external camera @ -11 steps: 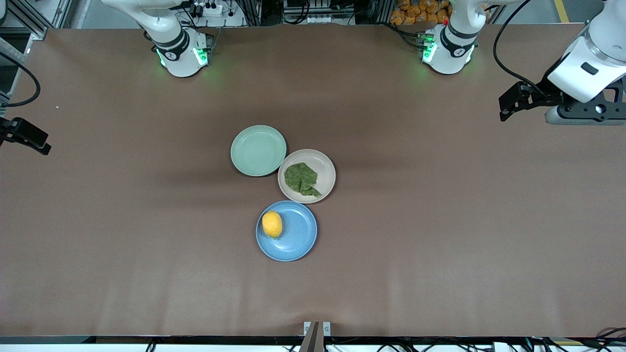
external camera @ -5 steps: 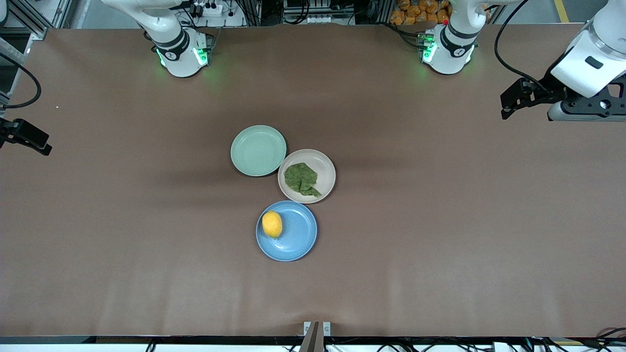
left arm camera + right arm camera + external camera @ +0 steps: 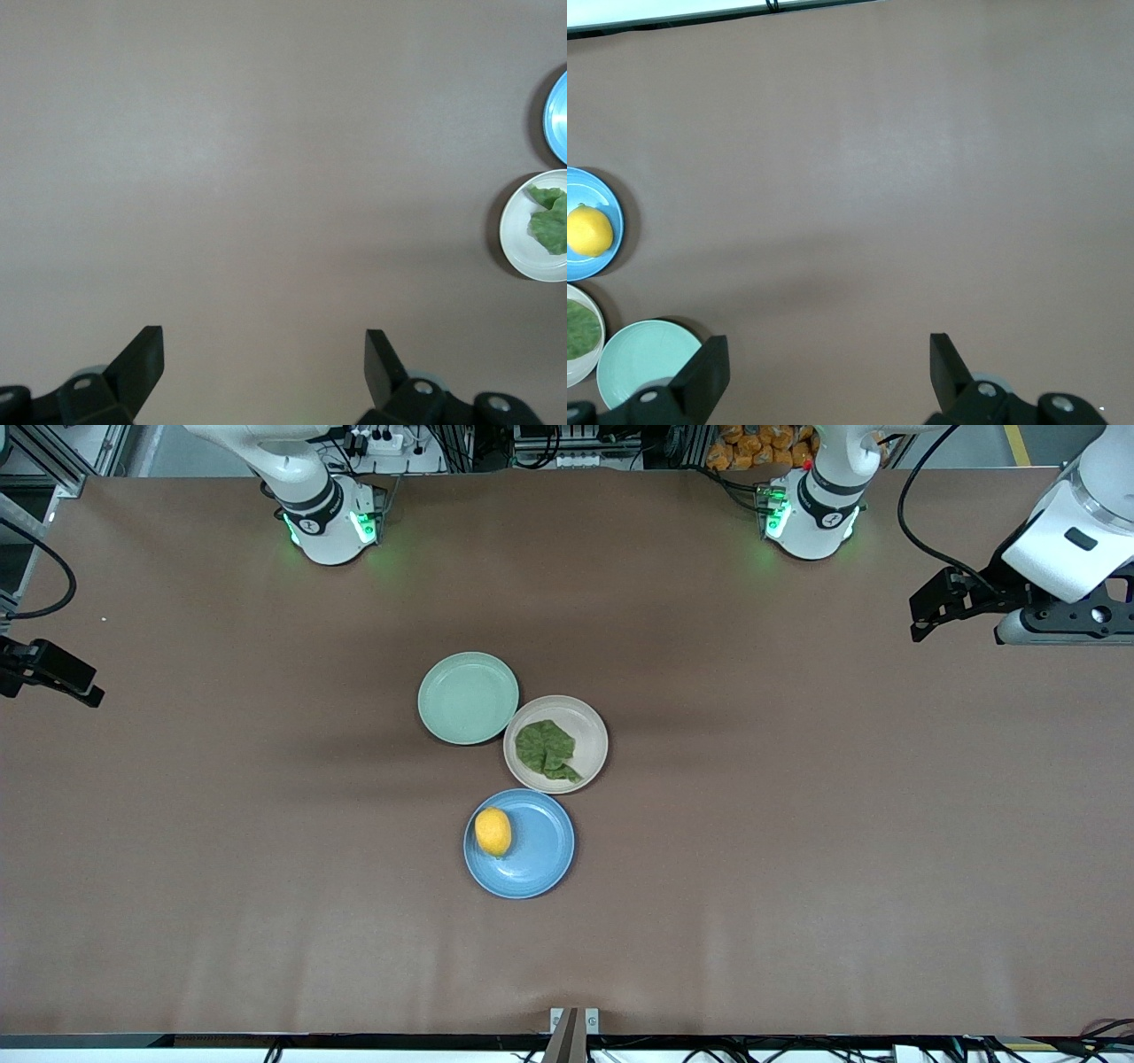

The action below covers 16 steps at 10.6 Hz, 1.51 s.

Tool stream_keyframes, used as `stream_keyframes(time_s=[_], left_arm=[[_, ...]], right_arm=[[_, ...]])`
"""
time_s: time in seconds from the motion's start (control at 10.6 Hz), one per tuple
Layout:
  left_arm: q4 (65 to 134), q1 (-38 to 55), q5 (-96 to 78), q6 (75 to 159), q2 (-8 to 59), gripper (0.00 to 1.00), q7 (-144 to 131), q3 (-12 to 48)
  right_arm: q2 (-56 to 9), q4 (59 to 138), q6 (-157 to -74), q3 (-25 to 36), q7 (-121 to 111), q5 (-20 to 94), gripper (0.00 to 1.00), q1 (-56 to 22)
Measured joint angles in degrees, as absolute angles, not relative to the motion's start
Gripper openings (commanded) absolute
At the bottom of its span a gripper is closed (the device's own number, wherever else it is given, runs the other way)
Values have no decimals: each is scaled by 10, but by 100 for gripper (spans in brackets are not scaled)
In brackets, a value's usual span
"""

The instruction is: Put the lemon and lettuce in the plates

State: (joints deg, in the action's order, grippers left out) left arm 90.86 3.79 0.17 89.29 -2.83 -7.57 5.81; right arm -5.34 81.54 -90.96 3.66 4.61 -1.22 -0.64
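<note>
The lemon [image 3: 493, 832] lies in the blue plate [image 3: 545, 868], on the side toward the right arm's end. The dark green lettuce [image 3: 547, 749] rests in the beige-pink plate [image 3: 592, 726], which touches the blue one. Both arms hang high over bare table, well away from the plates. My left gripper [image 3: 264, 345] is open and empty over the left arm's end of the table. My right gripper [image 3: 829, 350] is open and empty over the right arm's end. The right wrist view also catches the lemon [image 3: 589, 230] and the blue plate [image 3: 609, 193].
An empty pale green plate [image 3: 468, 697] sits beside the beige-pink one, farther from the front camera and toward the right arm's end. Brown table surface stretches out on every side of the three plates. The arm bases stand along the table's back edge.
The left arm's hand has risen a little. The black part of the right arm at the view's edge has crept slightly inward. Lemon, lettuce and plates have not moved.
</note>
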Motion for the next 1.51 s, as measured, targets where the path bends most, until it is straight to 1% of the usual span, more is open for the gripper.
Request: stream_keyframes(time_s=[0.47, 0.94, 1.51], left_arm=[[909, 38, 2, 893, -28, 100, -76, 58], [908, 38, 2, 893, -28, 100, -76, 58], [907, 38, 2, 893, -28, 100, -76, 58]], right_arm=[[-53, 817, -897, 37, 46, 7, 100, -6], [-53, 817, -862, 36, 26, 10, 100, -6], [-53, 817, -851, 36, 19, 11, 100, -6]])
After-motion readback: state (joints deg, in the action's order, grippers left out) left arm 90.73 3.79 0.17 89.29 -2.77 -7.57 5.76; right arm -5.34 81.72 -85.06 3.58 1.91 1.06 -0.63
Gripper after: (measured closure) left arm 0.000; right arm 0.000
